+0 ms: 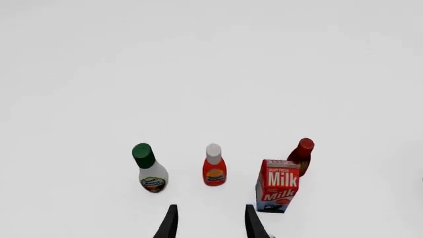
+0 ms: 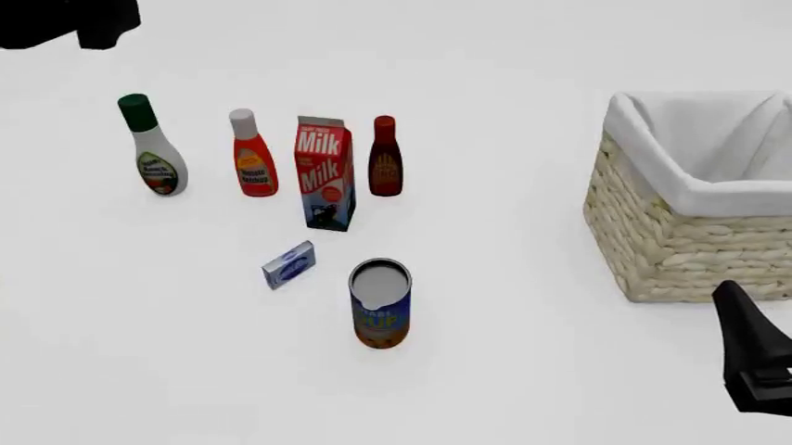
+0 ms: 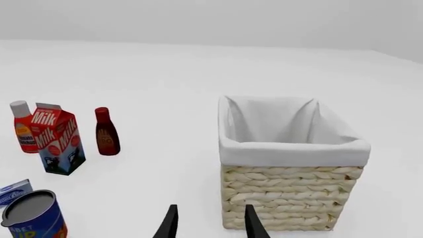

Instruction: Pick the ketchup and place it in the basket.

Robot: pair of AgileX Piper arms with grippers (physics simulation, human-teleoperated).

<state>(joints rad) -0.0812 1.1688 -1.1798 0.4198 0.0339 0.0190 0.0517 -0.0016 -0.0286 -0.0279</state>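
The ketchup (image 2: 254, 156) stands upright in the far row, between a white green-capped bottle (image 2: 154, 148) and a milk carton (image 2: 325, 173). In the left wrist view the ketchup (image 1: 214, 166) stands a little ahead of my left gripper (image 1: 210, 220), which is open and holds nothing. The basket (image 2: 674, 250), woven with a white lining, sits at the right and nothing shows inside it. My right gripper (image 3: 210, 223) is open just in front of the basket (image 3: 290, 193), on its near side. One of its fingers (image 2: 743, 324) shows at the front view's lower right.
A darker red bottle (image 2: 385, 158) stands right of the milk carton. A small blue box (image 2: 288, 264) and a grey-topped can (image 2: 380, 304) lie nearer, in the middle of the table. Part of the left arm (image 2: 69, 20) shows dark in the top left corner.
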